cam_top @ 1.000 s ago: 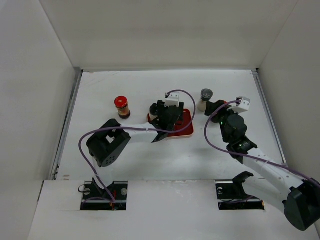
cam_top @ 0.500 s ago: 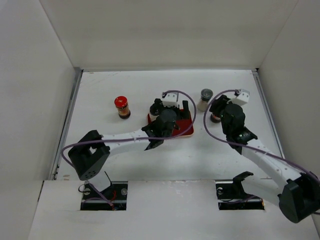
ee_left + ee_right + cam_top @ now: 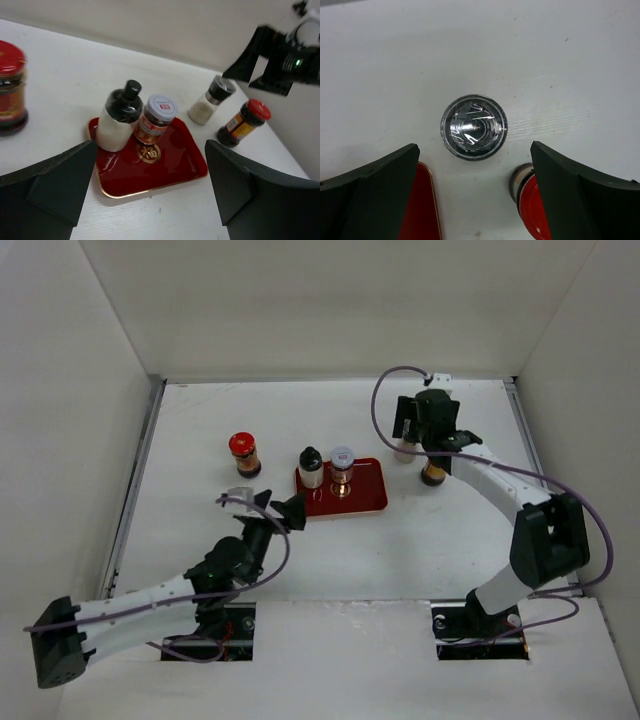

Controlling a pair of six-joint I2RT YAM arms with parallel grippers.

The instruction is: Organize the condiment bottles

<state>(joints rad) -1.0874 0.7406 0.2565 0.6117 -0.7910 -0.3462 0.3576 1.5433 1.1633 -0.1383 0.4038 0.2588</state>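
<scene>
So, we're eyeing the little glass shaker with the dark-grey lid and white contents (image 3: pixel 474 127). It stands upright on the white table (image 3: pixel 545 60) at the far right, just beyond the far-right corner of the flat red rectangular tray with the gold emblem (image 3: pixel 172 167). Our right gripper (image 3: pixel 476 192) hangs straight above it, fingers spread wide on either side and touching nothing.

Just beside the shaker, on its near-right side, is the small red-capped bottle with the yellow label (image 3: pixel 244 122).

We reckon the shaker is light, rigid and smooth-sided, probably glass. It could slip or tip over if we pinch only the lid. Best bet is to come lower and close on the body just under the lid, minding that neighbour.

On the tray, side by side, stand the white bottle with the black cap (image 3: pixel 117 127) and the silver-lidded amber-brown jar (image 3: pixel 154 119). The bigger red-capped jar with dark contents (image 3: pixel 243 454) stands alone, well left of the tray. Our left gripper (image 3: pixel 280 506) sits near the tray's near-left corner, fingers apart and empty.
</scene>
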